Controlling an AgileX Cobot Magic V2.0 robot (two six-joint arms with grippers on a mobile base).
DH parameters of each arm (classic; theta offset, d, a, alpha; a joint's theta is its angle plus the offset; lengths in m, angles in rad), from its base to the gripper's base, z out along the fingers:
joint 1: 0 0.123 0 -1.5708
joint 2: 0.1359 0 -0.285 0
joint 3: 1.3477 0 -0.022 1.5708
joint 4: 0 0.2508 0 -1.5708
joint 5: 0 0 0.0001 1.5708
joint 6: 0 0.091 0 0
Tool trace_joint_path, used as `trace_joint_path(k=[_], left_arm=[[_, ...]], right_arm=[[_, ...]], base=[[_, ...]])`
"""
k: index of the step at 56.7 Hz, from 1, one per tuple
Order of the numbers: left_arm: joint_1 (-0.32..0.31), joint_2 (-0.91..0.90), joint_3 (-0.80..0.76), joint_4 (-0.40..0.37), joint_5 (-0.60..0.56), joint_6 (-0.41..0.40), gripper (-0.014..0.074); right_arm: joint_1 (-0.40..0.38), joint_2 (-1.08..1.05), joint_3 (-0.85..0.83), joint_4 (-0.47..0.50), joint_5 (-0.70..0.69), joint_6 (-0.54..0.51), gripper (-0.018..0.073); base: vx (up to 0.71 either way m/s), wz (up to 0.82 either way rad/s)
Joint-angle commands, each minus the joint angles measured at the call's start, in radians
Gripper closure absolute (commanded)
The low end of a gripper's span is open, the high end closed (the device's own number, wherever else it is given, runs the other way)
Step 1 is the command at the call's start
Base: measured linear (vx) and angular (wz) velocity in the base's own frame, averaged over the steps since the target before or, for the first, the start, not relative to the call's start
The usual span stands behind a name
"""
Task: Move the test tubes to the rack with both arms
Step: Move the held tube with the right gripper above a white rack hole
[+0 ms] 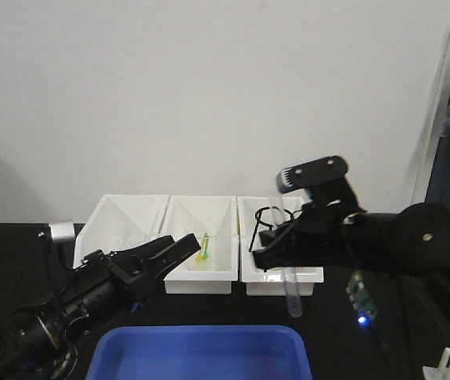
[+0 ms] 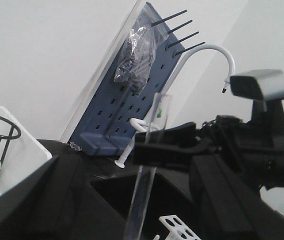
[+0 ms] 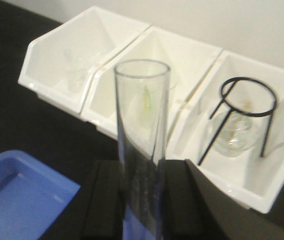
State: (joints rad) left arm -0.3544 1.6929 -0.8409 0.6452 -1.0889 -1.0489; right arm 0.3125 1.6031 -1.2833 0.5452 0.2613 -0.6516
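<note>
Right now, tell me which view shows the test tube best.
Right wrist view: the test tube looms largest, rim clear. Front view shows it small, middle hidden; left wrist, side-on, bottom cropped.

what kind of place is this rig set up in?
Probably a lab bench: a glass test tube in the right gripper, a flask under a wire tripod stand in a white bin, and a blue pegboard.

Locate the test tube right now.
Front view, right of centre: the test tube is near upright in the right gripper, in front of the rightmost white bin.
</note>
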Motion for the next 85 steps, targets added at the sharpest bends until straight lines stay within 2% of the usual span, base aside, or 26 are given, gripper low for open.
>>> trace_joint_path(k=[1, 8, 18, 24, 32, 39, 45, 49, 56, 57, 59, 74, 85], left_arm=[[-0.001, -0.045, -0.028, -0.047, -0.070, -0.005, 0.0017], [-0.001, -0.045, -0.028, -0.047, -0.067, -0.005, 0.0017], [-0.001, -0.045, -0.028, -0.047, -0.064, -0.005, 0.0017], [-0.001, -0.045, -0.028, -0.047, -0.063, -0.005, 0.0017], [-0.001, -0.045, -0.028, -0.047, -0.062, -0.005, 0.0017], [-0.001, -0.045, -0.028, -0.047, -0.062, -0.005, 0.0017], [-0.001, -0.045, -0.028, -0.047, -0.062, -0.005, 0.0017], [-0.001, -0.045, -0.028, -0.047, -0.062, -0.005, 0.0017], [-0.001, -0.045, -0.028, -0.047, -0.062, -0.005, 0.0017], [-0.001, -0.045, -0.028, -0.047, -0.064, -0.005, 0.0017], [-0.001, -0.045, -0.028, -0.047, -0.064, -0.005, 0.0017], [-0.001, -0.045, -0.028, -0.047, -0.064, -0.005, 0.0017], [-0.001, -0.045, -0.028, -0.047, -0.064, -0.005, 0.0017]], right_arm=[[-0.057, -0.120, -0.020, 0.002, -0.056, -0.007, 0.0568], [-0.135, -0.251, 0.097, 0.004, -0.143, -0.010, 0.0568], [-0.211, -0.499, 0.403, 0.030, -0.429, -0.009, 0.0568], [-0.229, -0.608, 0.541, 0.069, -0.539, -0.014, 0.0568], [-0.233, -0.672, 0.658, 0.080, -0.594, -0.020, 0.0568], [-0.233, -0.673, 0.707, 0.096, -0.619, -0.025, 0.0568], [-0.233, -0.673, 0.747, 0.127, -0.717, -0.041, 0.0568], [-0.233, -0.673, 0.776, 0.174, -0.793, -0.078, 0.0568], [-0.233, -0.672, 0.824, 0.249, -0.820, -0.129, 0.0568], [-0.233, -0.641, 0.850, 0.248, -0.847, -0.164, 0.0568], [-0.233, -0.629, 0.850, 0.248, -0.864, -0.164, 0.0568], [-0.233, -0.517, 0.850, 0.225, -0.908, -0.128, 0.0566], [-0.233, -0.458, 0.850, 0.094, -0.965, 0.042, 0.0566]], base=[[0.00, 0.00], [0.00, 0.00], [0.00, 0.00], [0.00, 0.00], [0.00, 0.00], [0.00, 0.00], [0.00, 0.00], [0.00, 0.00], [0.00, 0.00], [0.00, 0.00], [0.00, 0.00], [0.00, 0.00], [0.00, 0.00]])
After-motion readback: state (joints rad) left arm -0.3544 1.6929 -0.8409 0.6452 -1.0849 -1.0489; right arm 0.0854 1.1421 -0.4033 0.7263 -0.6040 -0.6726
